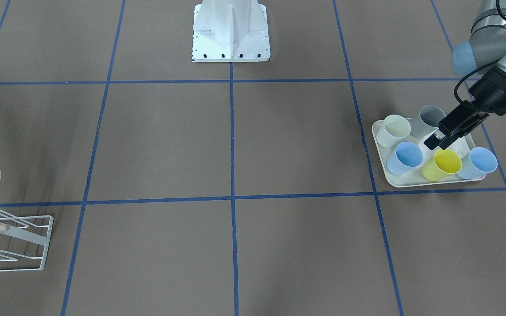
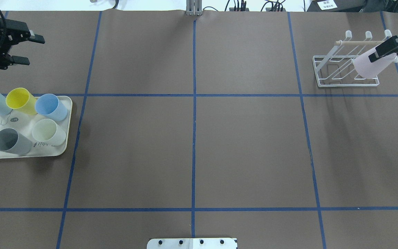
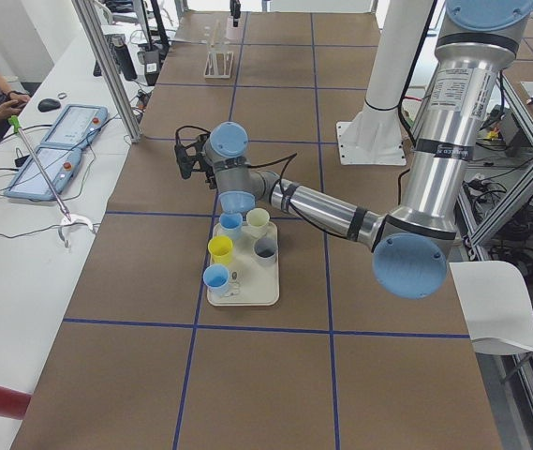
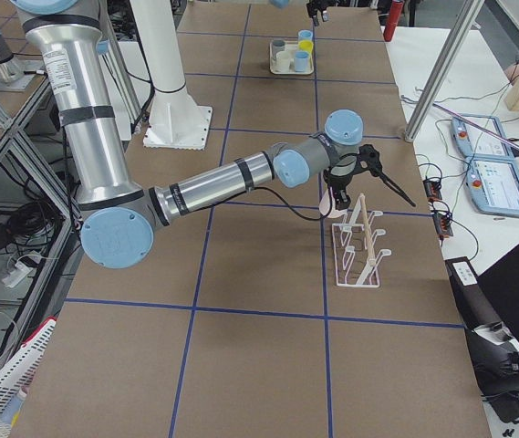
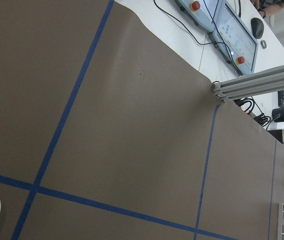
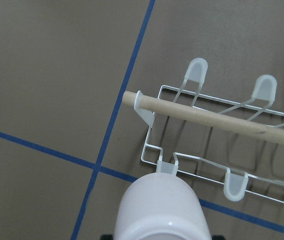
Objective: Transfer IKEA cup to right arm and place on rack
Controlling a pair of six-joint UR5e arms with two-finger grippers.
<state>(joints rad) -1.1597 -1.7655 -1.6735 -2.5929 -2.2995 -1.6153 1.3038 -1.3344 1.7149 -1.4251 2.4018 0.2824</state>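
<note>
The right gripper point(image 2: 382, 52) is clamped on a pale pink cup point(image 2: 370, 66) just above the rack point(image 2: 324, 74). The cup is tilted, base toward the wrist and mouth angled down. The left gripper point(image 2: 30, 49) gapes wide, empty.

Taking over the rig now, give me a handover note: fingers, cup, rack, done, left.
Left gripper: open, empty, hovering past the far side of the tray.
Right gripper: shut on the pink cup, held in the air at the rack.
Tray holds five cups, upright.
Done: cup picked and handed from left to right.
Left: the cup is not yet on a prong. Lower it onto the rack, open the fingers and pull back.
</note>
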